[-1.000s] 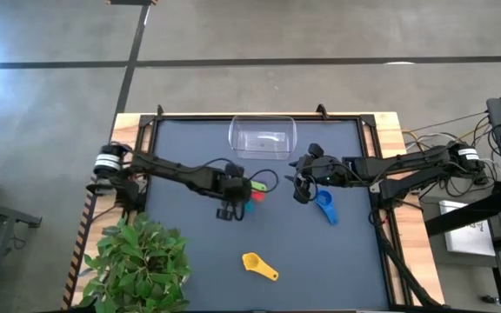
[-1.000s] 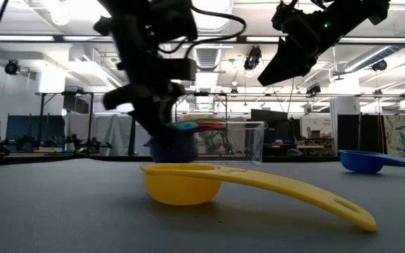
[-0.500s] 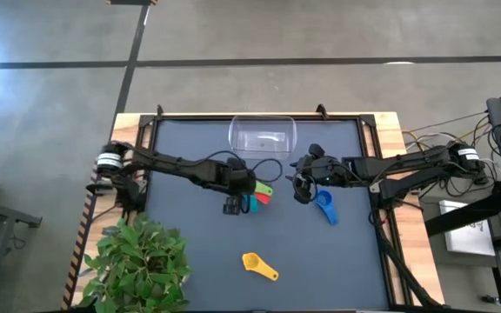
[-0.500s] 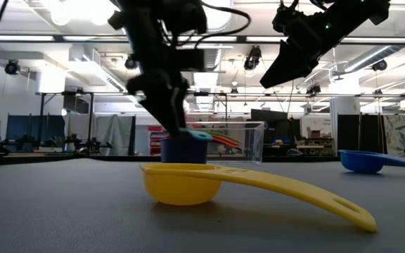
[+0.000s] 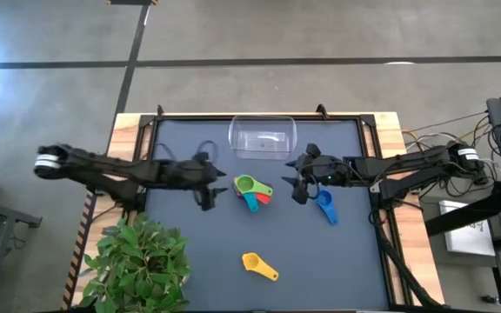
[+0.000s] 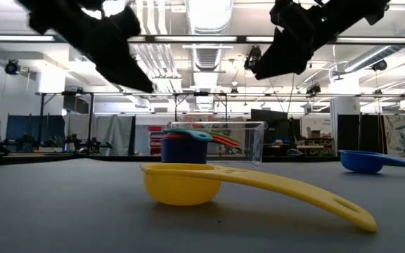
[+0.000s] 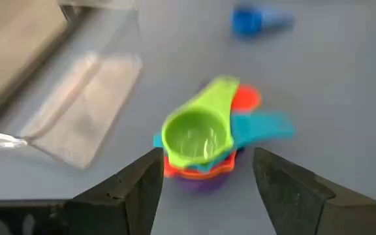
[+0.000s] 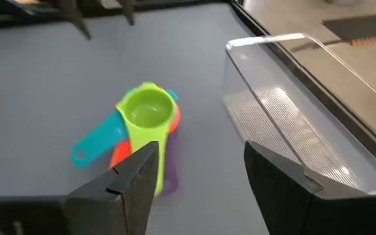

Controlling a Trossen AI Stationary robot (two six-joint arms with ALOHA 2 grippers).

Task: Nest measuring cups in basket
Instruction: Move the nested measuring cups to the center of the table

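Note that the clear, smooth-walled basket [image 5: 263, 138] at the bench's [image 5: 181, 261] far edge holds nothing. Near the bench centre, your stack of glossy plastic measuring cups [image 5: 251, 191] stands nested, the green cup [image 7: 198, 132] uppermost and flat handles fanned out. The blue cup [image 5: 324, 205] and yellow cup [image 5: 258, 263] lie apart, the yellow nearer the front edge. The left pincer [image 5: 207, 191] gapes wide, empty; the right pincer [image 5: 297, 184] likewise stands parted, empty.
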